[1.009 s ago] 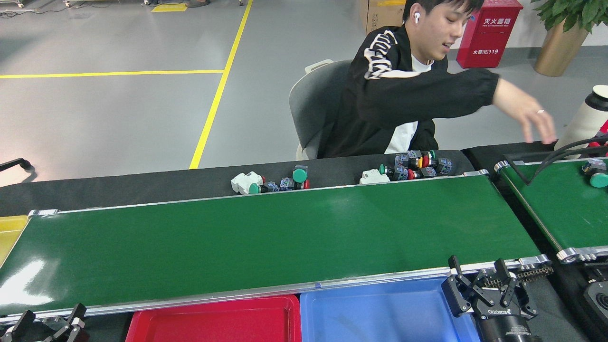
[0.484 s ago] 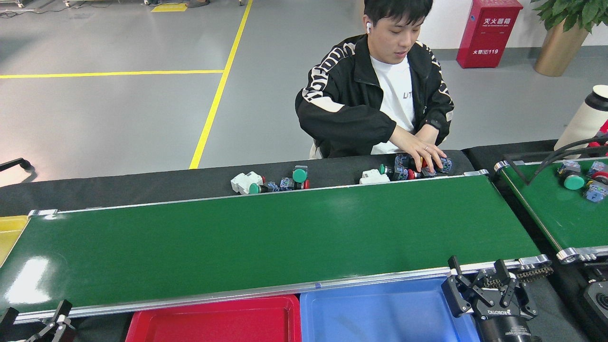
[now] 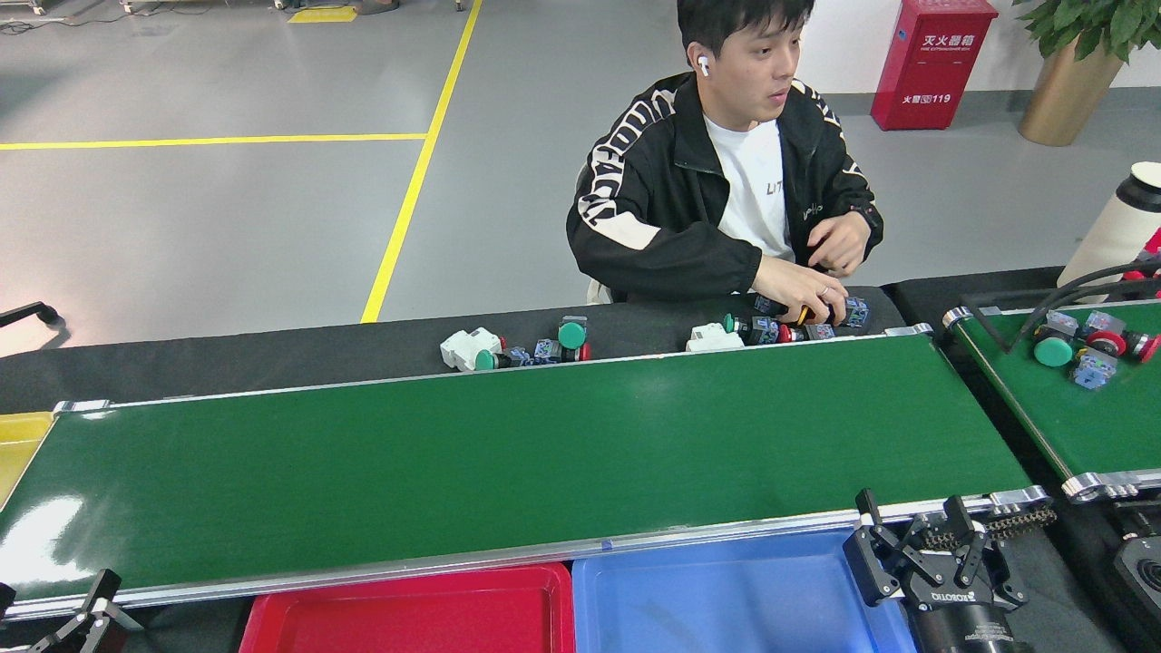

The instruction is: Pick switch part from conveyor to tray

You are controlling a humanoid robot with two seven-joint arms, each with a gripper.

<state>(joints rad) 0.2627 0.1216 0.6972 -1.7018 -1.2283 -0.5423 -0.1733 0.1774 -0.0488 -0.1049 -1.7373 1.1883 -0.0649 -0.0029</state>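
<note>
Head view: the right gripper [image 3: 918, 544] hovers empty, fingers spread, beside the blue tray [image 3: 726, 599]; the left gripper [image 3: 86, 617], barely visible, can't be judged; the conveyor [image 3: 508, 453] is bare.

We count two conveyors: the conveyor [image 3: 508, 453] and a smaller belt [image 3: 1079, 408]; three trays: red tray [image 3: 408, 617], blue tray [image 3: 726, 599], yellow tray [image 3: 16, 444]; one person [image 3: 726, 181].

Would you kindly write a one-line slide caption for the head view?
Both pincers, left and right, wait by the bare conveyor while a seated person handles switch parts beyond it.
</note>
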